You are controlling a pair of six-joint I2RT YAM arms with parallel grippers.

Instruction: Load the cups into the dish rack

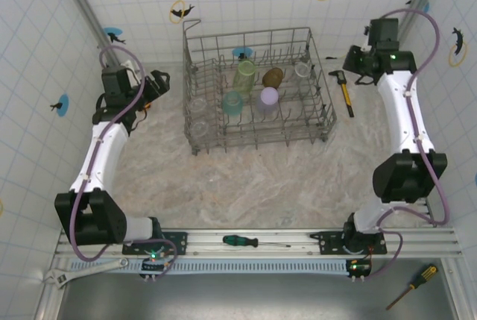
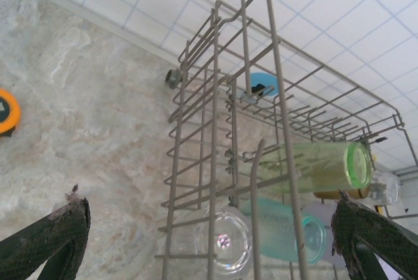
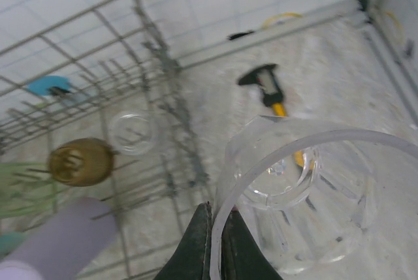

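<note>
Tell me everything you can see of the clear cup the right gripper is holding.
The clear cup is a colourless see-through tumbler with faceted walls and a thick round base; glass or plastic, I cannot tell. It looks empty. The right gripper is shut on its rim, one finger inside, one outside. Its mouth faces the wrist camera. It hangs over the table, right of the dish rack, touching nothing else.

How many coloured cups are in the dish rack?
4, all in the dish rack: pale green cup and amber cup at the back, teal cup and lilac cup nearer the arms. Another could hide behind the wires.
</note>
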